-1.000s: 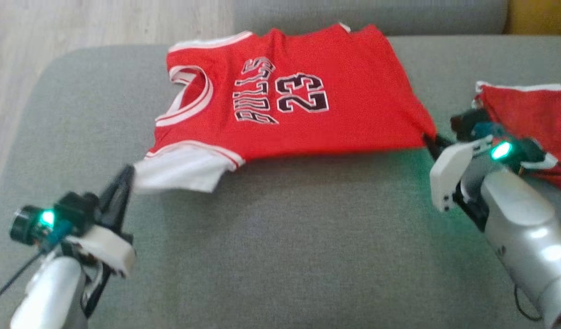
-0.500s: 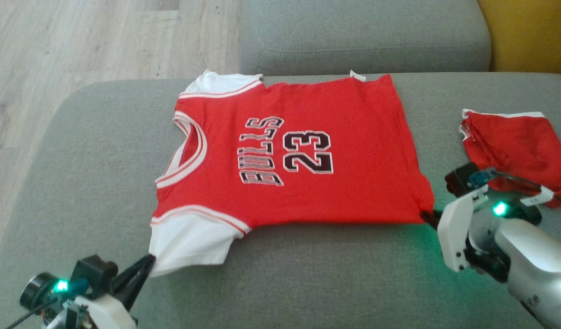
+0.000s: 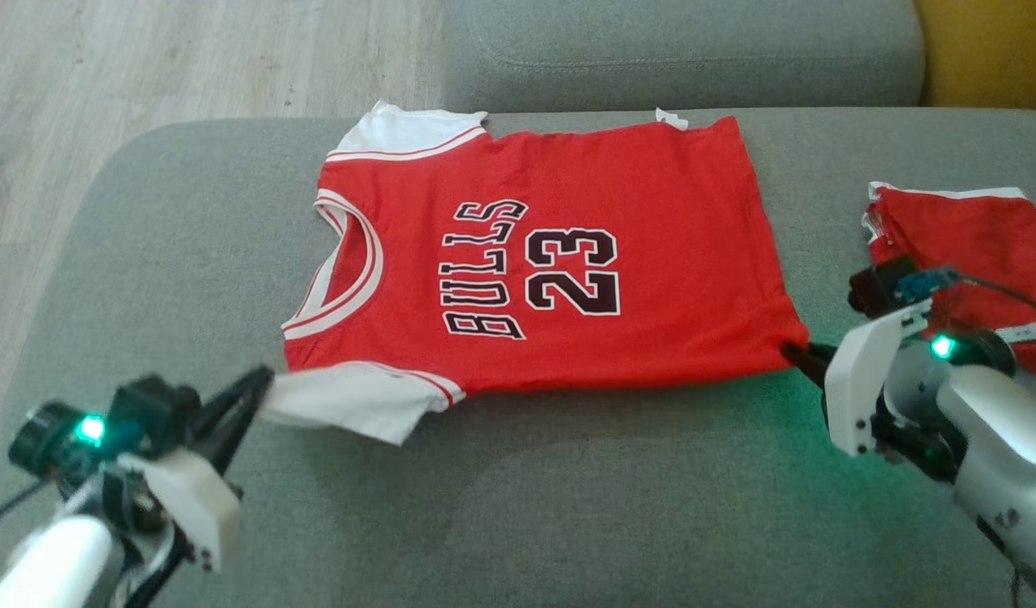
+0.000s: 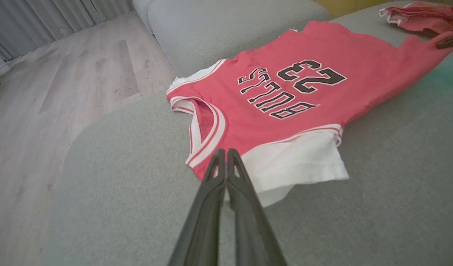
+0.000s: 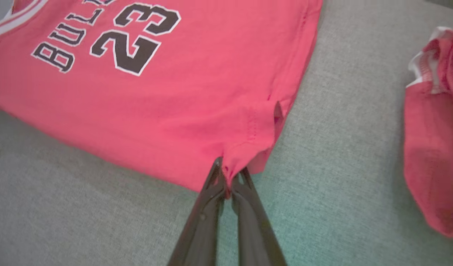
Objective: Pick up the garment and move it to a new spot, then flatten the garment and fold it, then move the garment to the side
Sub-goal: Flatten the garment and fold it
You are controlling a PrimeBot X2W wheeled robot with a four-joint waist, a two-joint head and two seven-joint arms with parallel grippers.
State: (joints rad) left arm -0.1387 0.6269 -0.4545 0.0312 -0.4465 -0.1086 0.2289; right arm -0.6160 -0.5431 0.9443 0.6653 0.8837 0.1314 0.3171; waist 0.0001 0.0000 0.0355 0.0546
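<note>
Gripping at far left: my left pincer is clenched on the edge of the white sleeve, which is raised slightly off the grey sofa seat and stretched toward the pincer. In the left wrist view the fingers are pressed together on the cloth. Wood floor lies beyond the seat's left end. Middle: the jersey is spread front up on the seat, collar left, hem right, "BULLS 23" print readable, its far edge near the back cushion. Right: my right pincer is clamped on the near hem corner, with cloth bunched between the tips in the right wrist view. Further right, a second red garment lies folded, apart from the jersey and just behind my right wrist.
</note>
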